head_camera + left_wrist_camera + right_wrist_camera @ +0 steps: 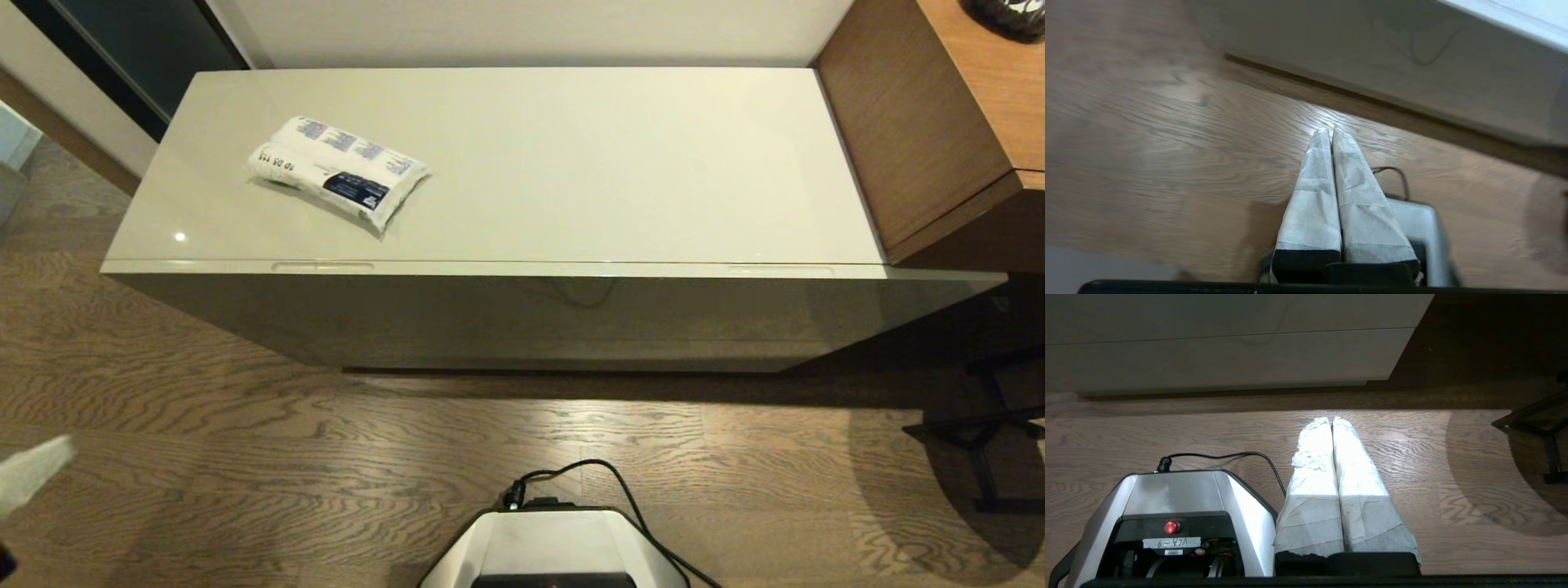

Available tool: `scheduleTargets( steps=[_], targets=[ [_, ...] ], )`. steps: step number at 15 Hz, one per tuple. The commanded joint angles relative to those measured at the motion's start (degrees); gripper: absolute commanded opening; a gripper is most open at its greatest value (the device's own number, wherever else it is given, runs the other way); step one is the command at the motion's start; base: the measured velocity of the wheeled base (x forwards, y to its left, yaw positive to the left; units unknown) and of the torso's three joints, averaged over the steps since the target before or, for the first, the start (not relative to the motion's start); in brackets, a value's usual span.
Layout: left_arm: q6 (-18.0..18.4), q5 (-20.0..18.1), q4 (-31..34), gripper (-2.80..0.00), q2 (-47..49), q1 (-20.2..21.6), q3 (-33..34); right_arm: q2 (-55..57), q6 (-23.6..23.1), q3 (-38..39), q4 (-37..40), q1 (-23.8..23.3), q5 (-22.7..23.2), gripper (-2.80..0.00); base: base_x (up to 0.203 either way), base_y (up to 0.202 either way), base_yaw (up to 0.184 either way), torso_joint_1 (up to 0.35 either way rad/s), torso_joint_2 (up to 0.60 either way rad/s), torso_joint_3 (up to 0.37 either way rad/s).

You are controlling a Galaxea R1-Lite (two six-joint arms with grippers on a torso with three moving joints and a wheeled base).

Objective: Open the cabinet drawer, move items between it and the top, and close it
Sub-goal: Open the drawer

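Note:
A white plastic pack (336, 170) with blue print and a dark label lies on the left part of the cabinet's glossy cream top (588, 163). The drawer front (531, 318) below it is closed, and it also shows in the right wrist view (1220, 355). My left gripper (1329, 130) hangs low over the wooden floor at my left side, shut and empty, its white-wrapped fingers (33, 474) at the head view's left edge. My right gripper (1331, 419) is also shut on nothing, low over the floor beside my base and facing the cabinet.
A brown wooden desk (939, 122) butts against the cabinet's right end. A black metal stand (988, 425) stands on the floor at the right. My base (555, 547) with its black cable sits in front of the cabinet, with open floor between them.

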Motion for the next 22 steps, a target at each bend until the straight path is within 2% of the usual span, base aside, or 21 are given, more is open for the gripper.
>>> scheduleTargets(
  steps=[1, 3, 5, 7, 11, 15, 22],
  targets=[
    [-2.0, 0.1, -8.3, -2.80, 19.8, -0.5, -2.3, -0.4, 0.0, 0.2, 0.0, 0.0, 0.0, -2.80, 0.000, 0.000, 0.000, 0.000, 0.00, 0.000],
    [-6.1, 1.2, -22.1, -2.80, 31.9, -1.5, -4.1, -0.4, 0.0, 0.2, 0.0, 0.0, 0.0, -2.80, 0.000, 0.000, 0.000, 0.000, 0.00, 0.000],
    [-9.8, 4.9, -35.9, -2.80, 41.5, -3.7, -6.3, -0.4, 0.0, 0.2, -0.1, 0.0, 0.0, -2.80, 0.000, 0.000, 0.000, 0.000, 0.00, 0.000],
    [-12.7, 8.5, -43.8, -2.80, 46.1, -5.6, -11.2, -0.4, 0.0, 0.1, -0.1, 0.0, 0.0, -2.80, 0.000, 0.000, 0.000, 0.000, 0.00, 0.000],
    [-14.7, 9.3, -40.3, -2.80, 46.3, -5.9, -16.0, -0.4, 0.0, 0.1, -0.1, 0.0, 0.0, -2.80, 0.000, 0.000, 0.000, 0.000, 0.00, 0.000],
    [-17.0, 9.3, -40.0, -2.80, 47.8, -5.9, -14.4, -0.4, 0.0, 0.1, 0.0, 0.0, 0.0, -2.80, 0.000, 0.000, 0.000, 0.000, 0.00, 0.000],
    [-18.2, 9.4, -41.0, -2.80, 50.0, -6.3, -15.6, -0.4, 0.0, 0.1, 0.0, 0.0, 0.0, -2.80, 0.000, 0.000, 0.000, 0.000, 0.00, 0.000]
  ],
)
